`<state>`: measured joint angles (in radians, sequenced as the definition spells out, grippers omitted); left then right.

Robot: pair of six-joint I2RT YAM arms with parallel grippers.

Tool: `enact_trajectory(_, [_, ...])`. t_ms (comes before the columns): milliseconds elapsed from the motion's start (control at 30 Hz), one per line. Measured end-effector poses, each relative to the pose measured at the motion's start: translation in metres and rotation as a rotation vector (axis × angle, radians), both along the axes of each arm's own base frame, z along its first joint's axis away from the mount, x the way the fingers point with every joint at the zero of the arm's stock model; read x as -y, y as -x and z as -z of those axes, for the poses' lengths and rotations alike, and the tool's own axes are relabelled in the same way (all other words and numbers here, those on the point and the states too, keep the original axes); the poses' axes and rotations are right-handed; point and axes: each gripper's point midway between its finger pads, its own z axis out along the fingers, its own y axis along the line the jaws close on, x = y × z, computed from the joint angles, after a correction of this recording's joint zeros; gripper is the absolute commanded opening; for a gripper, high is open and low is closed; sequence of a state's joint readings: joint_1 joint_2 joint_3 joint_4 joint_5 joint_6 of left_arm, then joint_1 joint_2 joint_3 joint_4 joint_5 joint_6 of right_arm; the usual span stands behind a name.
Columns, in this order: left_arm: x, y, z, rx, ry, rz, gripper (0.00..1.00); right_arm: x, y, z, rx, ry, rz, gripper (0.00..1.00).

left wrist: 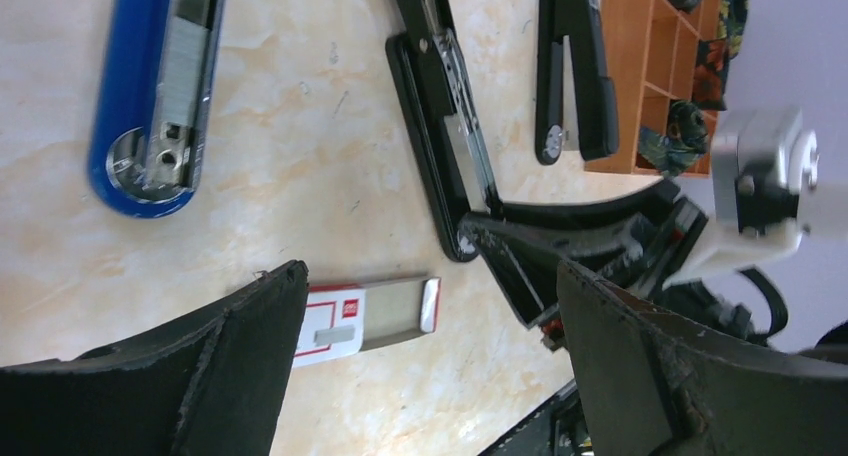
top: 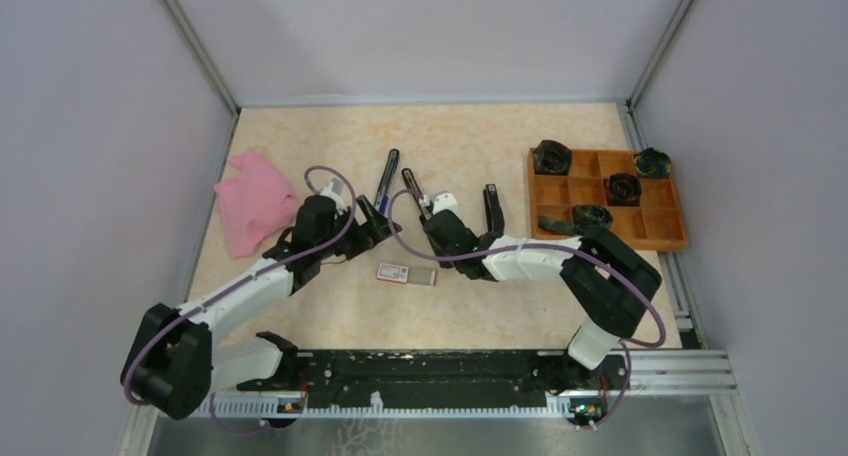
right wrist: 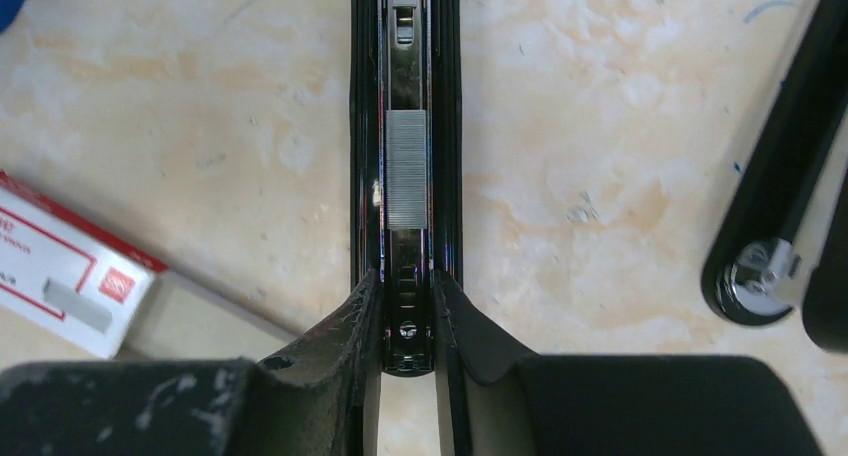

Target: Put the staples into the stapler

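A pale marbled table (top: pixel 470 136) is carrying two robot arms reaching in from its near edge. At the far right a wooden compartment tray (top: pixel 655 242) is holding several dark crumpled items (top: pixel 551 157), too small to identify. At the far left a pink cloth (top: pixel 255 201) is lying bunched.

Three staplers are lying near the middle. A blue stapler (left wrist: pixel 150 86) is lying open with its metal channel showing. Beside it an open black stapler (right wrist: pixel 405 76) is lying with its magazine facing up, and a closed black stapler (left wrist: pixel 572 66) is resting nearer the tray.

The right gripper (right wrist: pixel 407 296) is closing on the near end of the open black stapler. Its jaws are narrowed to a slim gap and appear to be pressing on both sides of the magazine. The left gripper (left wrist: pixel 432 281) is hovering wide open and holding nothing, just above the staples box (left wrist: pixel 340 321).

That small white box with red print is lying flat on the table between the two grippers, its grey inner tray sticking out of one end. A grey staple strip (right wrist: pixel 406 166) is sitting inside the black stapler's channel, partway along it and just ahead of the right gripper's jaws.

The step in hand appears to be the end of loading, with the strip looking seated and the stapler being steadied. The next move probably calls for folding the stapler's top down over the magazine. The clamped end would need to be kept from sliding and the strip kept flat in its channel.
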<state>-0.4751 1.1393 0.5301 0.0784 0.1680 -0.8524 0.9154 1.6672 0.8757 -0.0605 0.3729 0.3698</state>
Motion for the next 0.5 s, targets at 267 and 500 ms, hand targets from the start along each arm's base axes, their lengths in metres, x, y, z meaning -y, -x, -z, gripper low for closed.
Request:
enact_trajectory(267, [0.029,-0.022,0.004,-0.07,0.104,0.017,0.96,0.028,0.021,-0.004,0.03,-0.004,-0.05,0.05])
enact_trajectory(500, [0.056,-0.054,0.011,-0.11,0.169,0.009,0.9,0.042,0.035,0.0,0.053,-0.027,-0.09,0.04])
